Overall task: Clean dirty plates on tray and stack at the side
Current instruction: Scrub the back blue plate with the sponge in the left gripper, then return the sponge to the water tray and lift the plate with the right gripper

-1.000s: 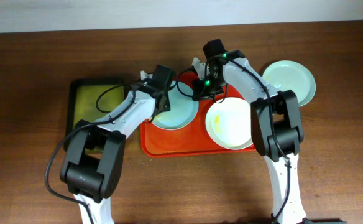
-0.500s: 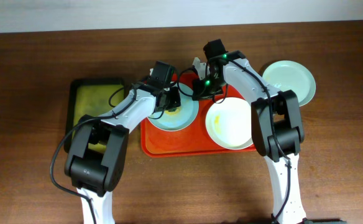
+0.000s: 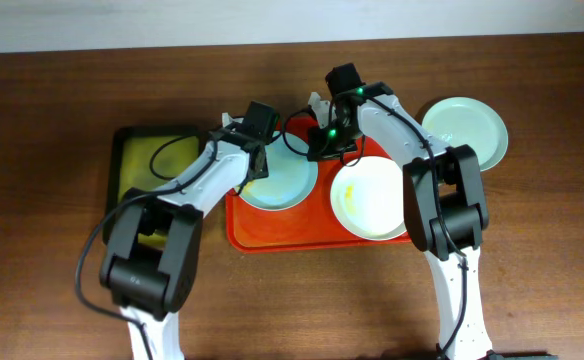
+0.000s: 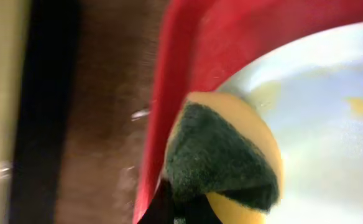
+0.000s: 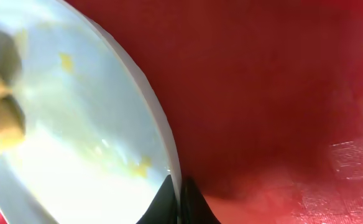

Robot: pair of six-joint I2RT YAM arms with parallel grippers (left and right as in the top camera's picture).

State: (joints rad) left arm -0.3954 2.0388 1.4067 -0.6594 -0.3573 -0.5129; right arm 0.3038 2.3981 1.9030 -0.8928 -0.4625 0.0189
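Viewing from the wrists reveals a sponge [image 4: 222, 155] on the plate [image 4: 330, 124].

The top camera looks straight down from high up and sees the whole bench [image 3: 52, 100] from far away. The left wrist camera sits very close. It looks past the rim of the red tray [image 4: 169, 93] at a sponge [image 4: 225, 155] on the blue plate [image 4: 330, 124], and it is blurry. The right wrist camera is very close too and faces that plate's edge from the other side. All three see this plate and tray.
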